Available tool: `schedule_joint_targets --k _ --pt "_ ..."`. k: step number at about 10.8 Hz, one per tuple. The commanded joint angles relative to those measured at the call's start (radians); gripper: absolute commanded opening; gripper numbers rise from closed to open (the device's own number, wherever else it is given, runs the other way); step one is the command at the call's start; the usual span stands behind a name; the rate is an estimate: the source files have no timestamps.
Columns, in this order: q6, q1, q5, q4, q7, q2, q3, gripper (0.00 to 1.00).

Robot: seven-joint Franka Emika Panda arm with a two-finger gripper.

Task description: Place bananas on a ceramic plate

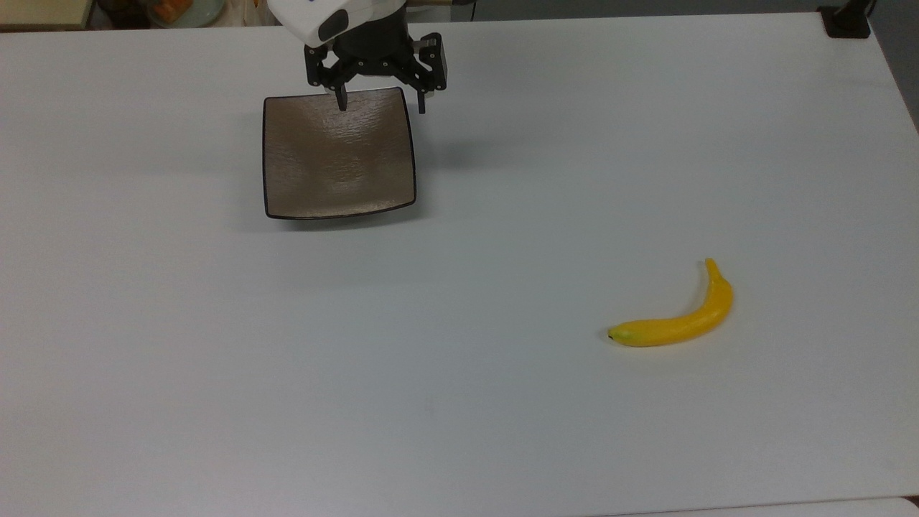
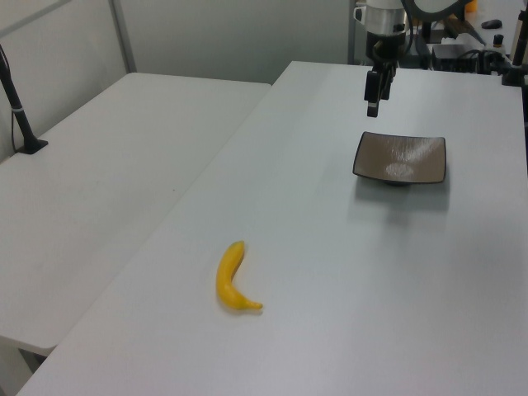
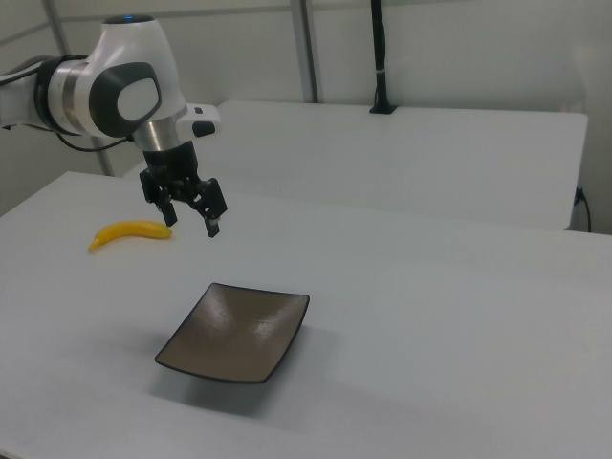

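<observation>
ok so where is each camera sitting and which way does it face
top view: high above the table, looking down; plate upper left, banana lower right, gripper open at the top edge.
left view: low at the banana end, facing the plate and gripper beyond.
right view: the opposite end, plate near, banana far, arm and gripper at left.
All three share plate, banana, gripper.

Ceramic plate [image 3: 235,331] empty on white table [image 3: 459,316]. Gripper [image 3: 191,226] above and beyond plate, fingers spread, empty. Banana [image 3: 130,233] well beyond plate, toward the right view's left.
</observation>
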State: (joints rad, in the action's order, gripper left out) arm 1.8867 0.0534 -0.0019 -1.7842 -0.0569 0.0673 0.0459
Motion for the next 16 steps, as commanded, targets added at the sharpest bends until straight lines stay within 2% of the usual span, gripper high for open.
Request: schedule_joint_targets --k 1,14,16 --pt "-0.003 -0.001 -0.032 -0.006 -0.024 -0.011 0.000 1.00" --pt "0.029 -0.007 -0.017 -0.004 -0.038 0.019 0.000 1.00" --pt "0.086 -0.009 -0.001 -0.006 -0.098 0.025 0.002 1.00"
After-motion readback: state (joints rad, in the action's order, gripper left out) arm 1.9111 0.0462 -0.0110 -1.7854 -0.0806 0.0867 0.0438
